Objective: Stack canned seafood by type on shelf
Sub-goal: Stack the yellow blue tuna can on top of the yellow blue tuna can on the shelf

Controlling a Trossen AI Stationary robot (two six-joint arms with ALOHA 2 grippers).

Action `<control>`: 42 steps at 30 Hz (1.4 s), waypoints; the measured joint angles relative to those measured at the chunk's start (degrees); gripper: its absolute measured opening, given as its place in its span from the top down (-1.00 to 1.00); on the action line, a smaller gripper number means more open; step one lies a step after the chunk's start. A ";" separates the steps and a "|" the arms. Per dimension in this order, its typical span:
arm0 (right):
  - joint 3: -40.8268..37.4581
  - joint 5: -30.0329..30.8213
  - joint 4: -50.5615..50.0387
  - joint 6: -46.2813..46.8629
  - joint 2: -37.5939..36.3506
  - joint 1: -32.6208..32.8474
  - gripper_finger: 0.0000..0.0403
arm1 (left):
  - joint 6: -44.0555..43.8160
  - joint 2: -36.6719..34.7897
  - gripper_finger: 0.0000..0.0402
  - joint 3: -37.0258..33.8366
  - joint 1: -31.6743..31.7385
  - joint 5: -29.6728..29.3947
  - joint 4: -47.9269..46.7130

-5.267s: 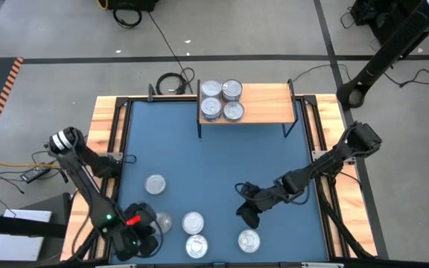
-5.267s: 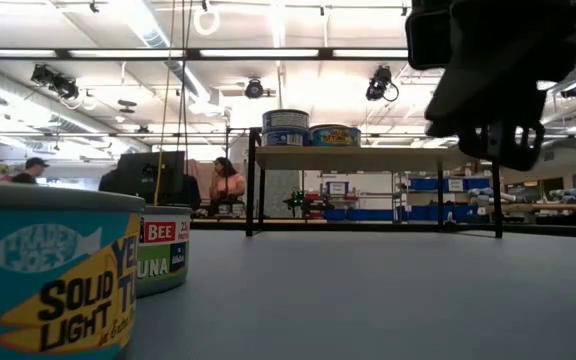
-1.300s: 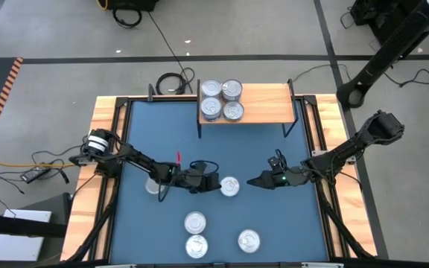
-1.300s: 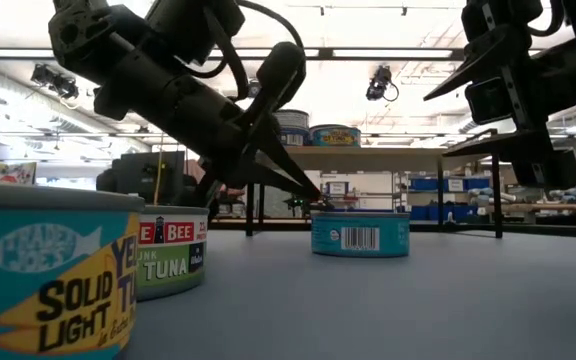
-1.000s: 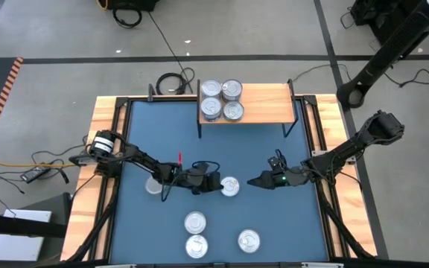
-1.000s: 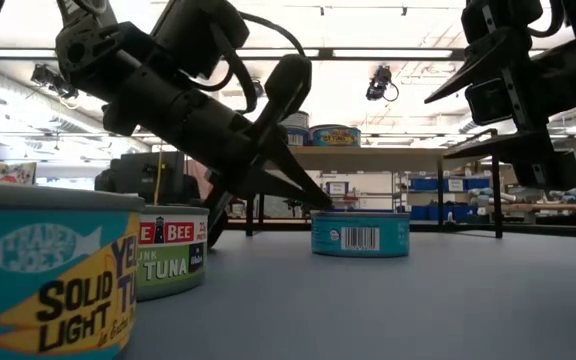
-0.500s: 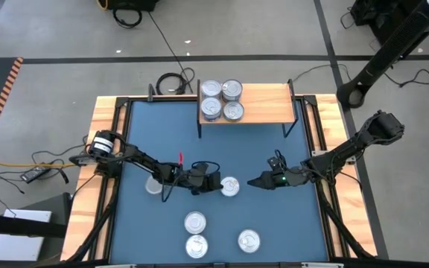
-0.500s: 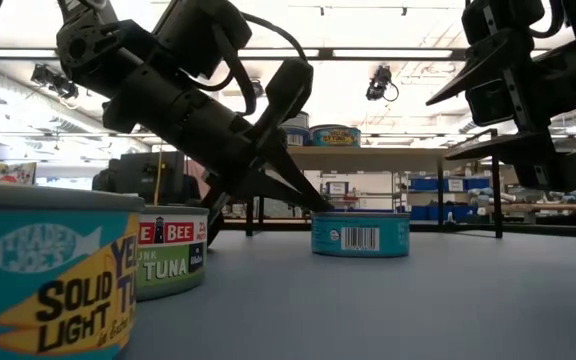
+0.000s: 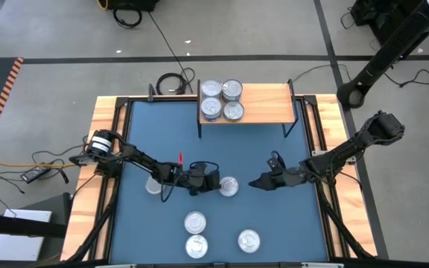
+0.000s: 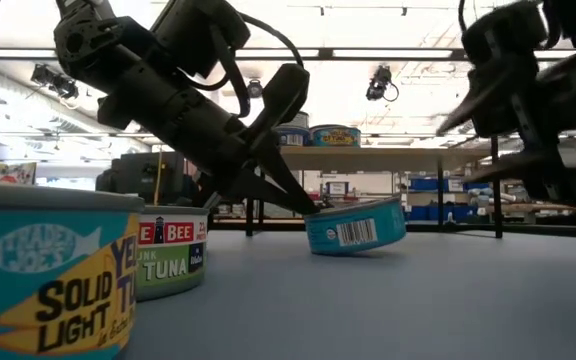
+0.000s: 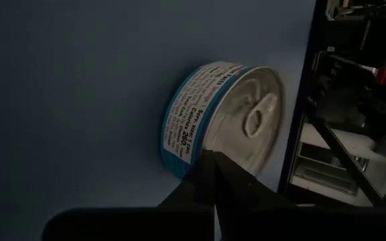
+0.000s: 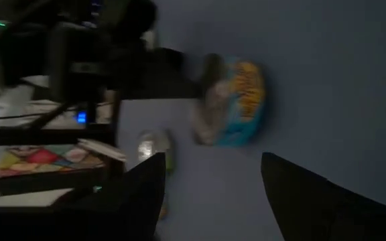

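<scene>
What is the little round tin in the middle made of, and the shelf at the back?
The small round tin with the teal label looks like shiny silver metal: its lid gleams and has a pull tab. The label around its side is probably printed paper. The light-wood shelf board looks like pale, matte wood with visible grain, on thin black legs that are likely metal.

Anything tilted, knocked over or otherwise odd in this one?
Yes. The can mid-table sits tilted, its edge farthest from the left tool lifted off the table; that shut tool is wedged at its rim. The other cans look flat.
</scene>
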 joint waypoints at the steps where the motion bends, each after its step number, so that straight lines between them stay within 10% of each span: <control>1: 0.00 -0.22 -1.10 -0.09 0.18 -0.39 -0.25 | 0.01 0.00 1.00 -0.08 -0.03 0.00 0.01; 42: 8.03 -12.30 17.68 -3.44 26.60 -10.09 -0.42 | 3.80 0.02 1.00 -0.13 0.02 0.79 0.36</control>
